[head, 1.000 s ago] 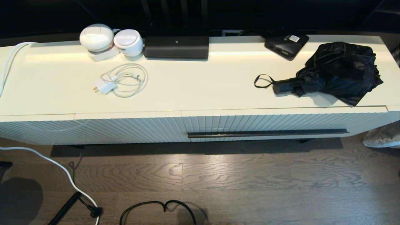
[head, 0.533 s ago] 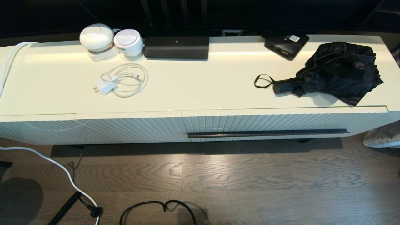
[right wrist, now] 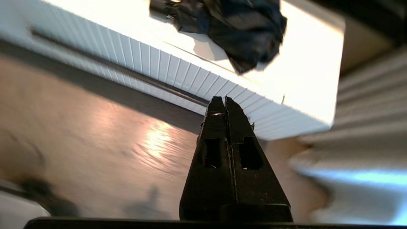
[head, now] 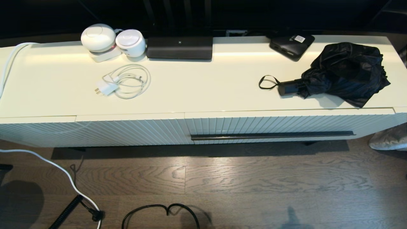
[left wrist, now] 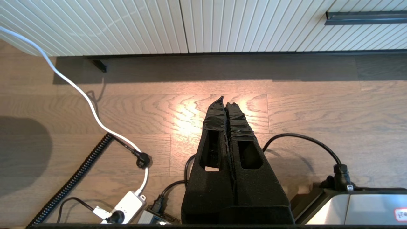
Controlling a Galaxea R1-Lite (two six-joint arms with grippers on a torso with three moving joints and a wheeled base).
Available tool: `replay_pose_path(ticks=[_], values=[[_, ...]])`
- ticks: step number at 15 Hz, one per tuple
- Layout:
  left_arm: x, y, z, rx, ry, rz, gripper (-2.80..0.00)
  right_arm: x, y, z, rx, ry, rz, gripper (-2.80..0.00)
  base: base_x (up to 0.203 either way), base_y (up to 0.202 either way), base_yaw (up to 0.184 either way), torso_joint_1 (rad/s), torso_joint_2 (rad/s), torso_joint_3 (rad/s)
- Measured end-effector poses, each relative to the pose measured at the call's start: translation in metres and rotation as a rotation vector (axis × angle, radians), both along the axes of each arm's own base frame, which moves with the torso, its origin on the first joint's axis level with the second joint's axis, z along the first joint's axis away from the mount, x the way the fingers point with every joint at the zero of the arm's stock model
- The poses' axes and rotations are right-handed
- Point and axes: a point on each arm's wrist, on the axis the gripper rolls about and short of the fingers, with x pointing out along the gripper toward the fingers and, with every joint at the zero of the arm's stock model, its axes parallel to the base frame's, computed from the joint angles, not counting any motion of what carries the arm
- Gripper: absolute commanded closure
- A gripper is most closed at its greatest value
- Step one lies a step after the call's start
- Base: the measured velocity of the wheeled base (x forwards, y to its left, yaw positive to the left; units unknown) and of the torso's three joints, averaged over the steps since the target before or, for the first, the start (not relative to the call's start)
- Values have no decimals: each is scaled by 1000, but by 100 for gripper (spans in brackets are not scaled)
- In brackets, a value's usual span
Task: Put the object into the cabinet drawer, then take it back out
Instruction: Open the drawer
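The object, a black folding umbrella (head: 345,73) with bunchy fabric, short handle and wrist loop, lies on the cabinet top (head: 203,86) at the right. It also shows in the right wrist view as the umbrella (right wrist: 241,28). Below it the cabinet drawer (head: 286,125) is closed, its ribbed front carrying a long dark handle bar (head: 272,135). My right gripper (right wrist: 221,99) is shut and empty, low over the floor in front of the drawer's right end (right wrist: 178,73). My left gripper (left wrist: 225,101) is shut and empty above the wooden floor. Neither gripper shows in the head view.
On the cabinet top lie a white charger with coiled cable (head: 122,83), two white round devices (head: 113,39), a long black bar (head: 179,47) and a flat black box (head: 292,44). Cables and a power strip (left wrist: 125,206) lie on the floor; a pale curtain hangs at the right.
A faint shadow has appeared on the floor at the lower right of the head view. The umbrella and drawer have not moved.
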Motion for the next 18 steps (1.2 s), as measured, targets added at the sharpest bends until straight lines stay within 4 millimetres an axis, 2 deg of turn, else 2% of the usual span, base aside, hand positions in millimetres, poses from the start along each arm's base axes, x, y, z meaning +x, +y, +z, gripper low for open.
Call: replay_pose_path(ticks=[2, 5, 8, 11, 18], values=[[0, 0, 0, 1, 0, 0, 0, 18, 1, 21, -234, 79, 40, 0, 0, 0, 0, 0, 0, 0], [0, 0, 0, 1, 0, 0, 0, 47, 6, 20, -565, 201, 124, 0, 0, 0, 0, 0, 0, 0], [0, 0, 0, 0, 0, 0, 0, 78, 12, 1, -762, 309, 190, 0, 0, 0, 0, 0, 0, 0], [0, 0, 0, 0, 0, 0, 0, 111, 17, -22, -834, 387, 236, 0, 0, 0, 0, 0, 0, 0], [0, 0, 0, 0, 0, 0, 0, 177, 50, -81, -929, 353, 346, 0, 0, 0, 0, 0, 0, 0]])
